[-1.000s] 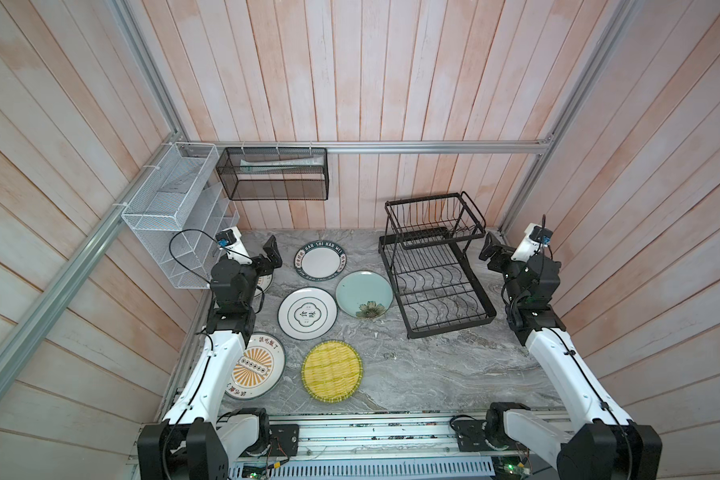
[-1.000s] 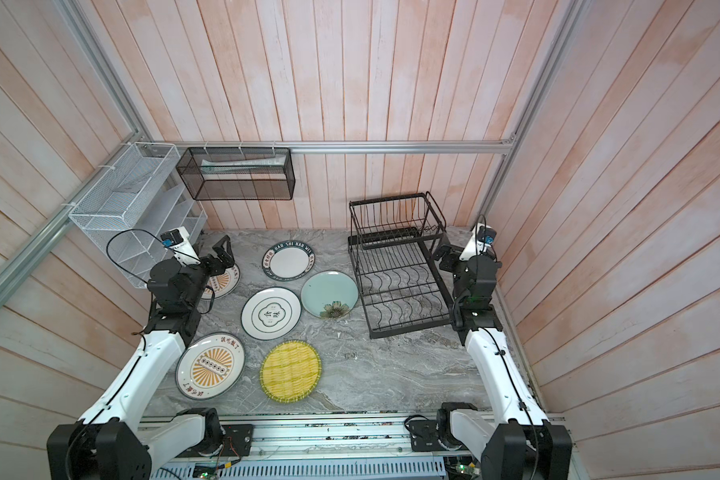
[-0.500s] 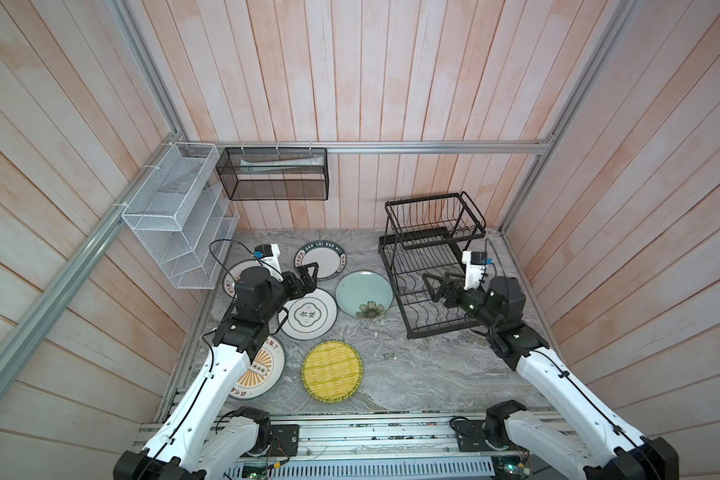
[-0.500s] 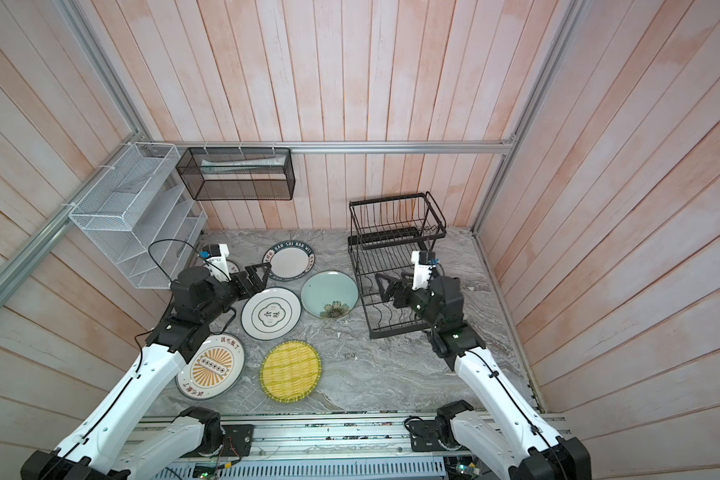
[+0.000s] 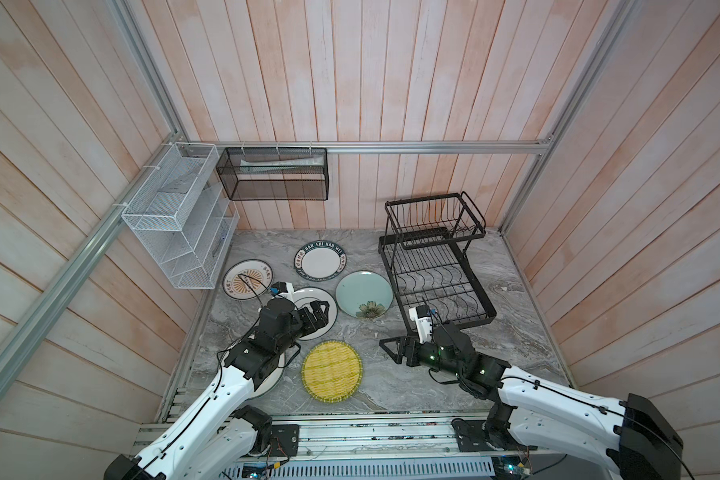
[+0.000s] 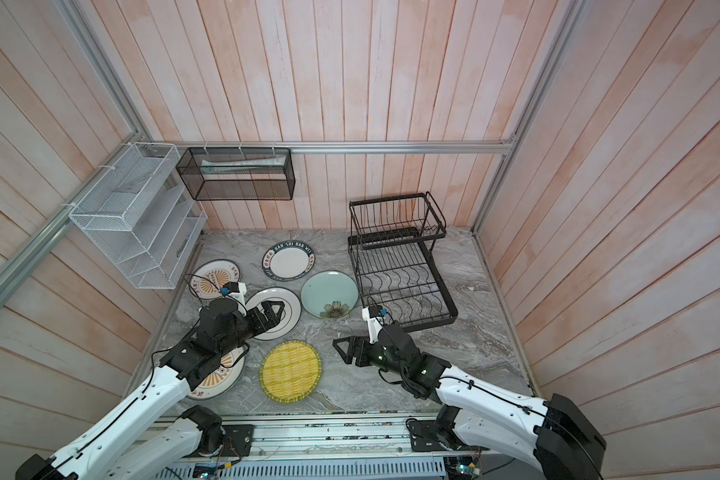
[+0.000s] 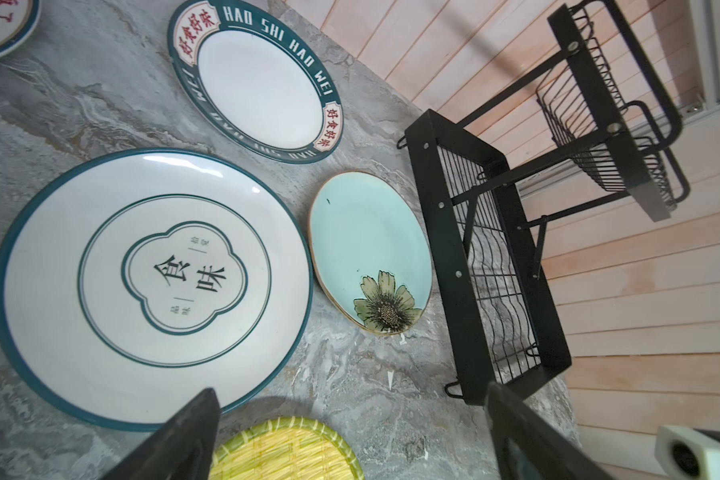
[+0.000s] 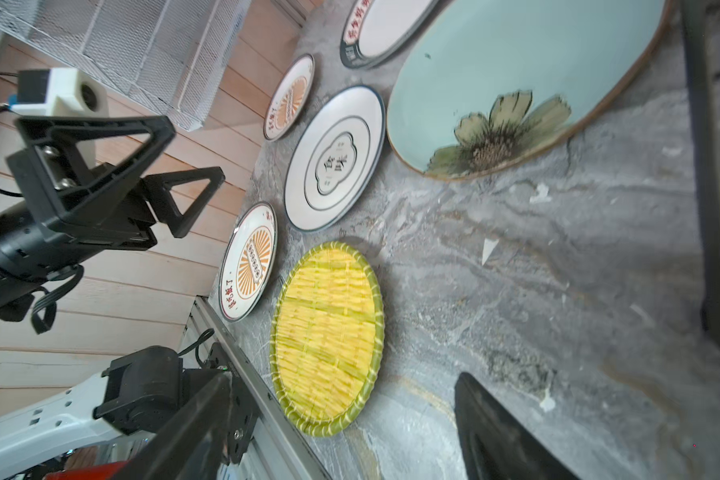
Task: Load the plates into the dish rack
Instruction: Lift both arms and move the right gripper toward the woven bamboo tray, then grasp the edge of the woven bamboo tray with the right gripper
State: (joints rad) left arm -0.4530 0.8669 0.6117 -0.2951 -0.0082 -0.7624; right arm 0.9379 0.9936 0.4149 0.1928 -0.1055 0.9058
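left gripper [image 5: 323,318] fingers wide apart, empty, over white ringed plate [image 5: 312,296]. right gripper [image 5: 389,353] fingers spread, holding nothing, above table [image 5: 412,386] beside yellow plate [image 5: 332,371].

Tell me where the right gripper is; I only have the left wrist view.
Observer: The right gripper hovers open over the table, between the yellow woven plate and the dish rack, holding nothing.
Operator: Count the plates; I make out five.
Observer: Six, all flat on the table. You miss the near orange-sunburst plate, partly beneath the left arm.
Operator: Name what hangs on the walls.
Observer: A white mesh shelf on the left wall and a black mesh basket on the back wall.
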